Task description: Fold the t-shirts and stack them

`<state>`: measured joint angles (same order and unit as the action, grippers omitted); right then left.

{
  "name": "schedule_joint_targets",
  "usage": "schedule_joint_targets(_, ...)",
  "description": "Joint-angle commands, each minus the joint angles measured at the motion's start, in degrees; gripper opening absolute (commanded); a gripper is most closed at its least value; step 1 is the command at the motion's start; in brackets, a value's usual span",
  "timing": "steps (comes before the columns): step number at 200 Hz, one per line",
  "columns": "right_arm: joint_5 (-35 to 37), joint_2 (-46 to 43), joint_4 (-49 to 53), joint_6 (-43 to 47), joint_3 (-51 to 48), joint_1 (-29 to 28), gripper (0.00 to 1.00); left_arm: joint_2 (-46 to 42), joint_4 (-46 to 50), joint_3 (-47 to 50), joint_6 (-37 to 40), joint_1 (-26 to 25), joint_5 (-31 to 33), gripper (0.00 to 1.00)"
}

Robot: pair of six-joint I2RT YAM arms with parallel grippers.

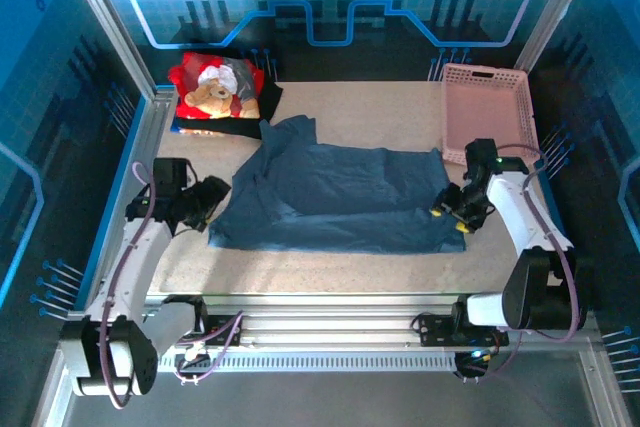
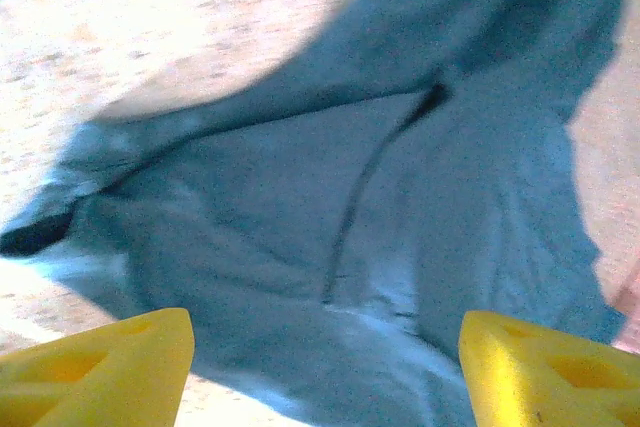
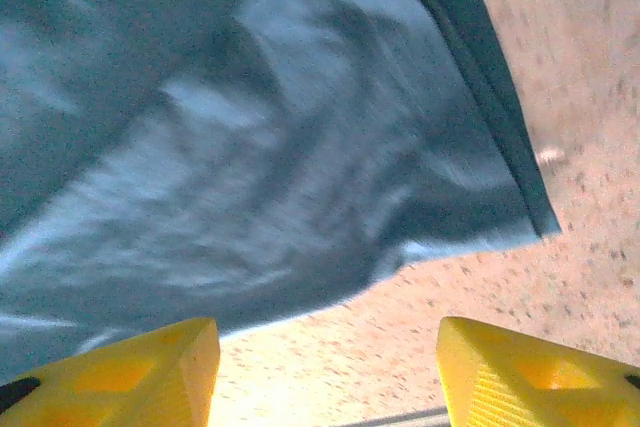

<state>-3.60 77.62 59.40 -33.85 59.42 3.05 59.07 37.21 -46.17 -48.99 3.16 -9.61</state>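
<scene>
Slate-blue shirt (image 1: 340,202) lies rumpled mid table (image 1: 380,112). Left hand (image 1: 208,202) and right hand (image 1: 452,215) move partly open, empty, at its 2 ends. I'd pinch both near corners evenly before folding.

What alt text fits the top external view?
A slate-blue t-shirt lies spread on the table between the left gripper and right gripper. A red teddy-bear shirt sits far left atop a black shirt; a pink basket, far right.
</scene>
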Motion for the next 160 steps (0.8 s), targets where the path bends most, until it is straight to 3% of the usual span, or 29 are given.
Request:
schedule_joint_targets(1,-2.6,4.5,-0.8,2.3,2.1,0.0,0.60,2.6,-2.4,-3.9,1.8,-4.1,-0.9,0.73)
schedule_joint_targets(36,-7.0,9.6,-6.1,4.9,2.4,-1.9,0.62,11.0,-5.4,-7.7,4.4,-12.4,-5.0,0.72)
schedule_joint_targets(66,-8.3,10.0,-9.2,7.7,1.3,-4.2,0.76,19.8,-3.1,-11.8,7.1,-18.8,-3.0,0.70)
schedule_joint_targets(81,-9.1,9.0,-10.2,9.3,0.1,-5.4,0.83,23.1,-3.0,-13.4,7.4,-19.8,-1.8,0.68)
schedule_joint_targets(112,-7.7,7.0,-9.8,11.6,-2.0,-6.6,0.85,28.4,1.1,-15.6,5.4,-21.2,-0.7,0.62)
schedule_joint_targets(160,-13.6,-0.1,-13.5,14.5,-4.7,-7.3,0.95,29.3,-5.4,-7.1,-3.3,-22.0,-4.0,0.60)
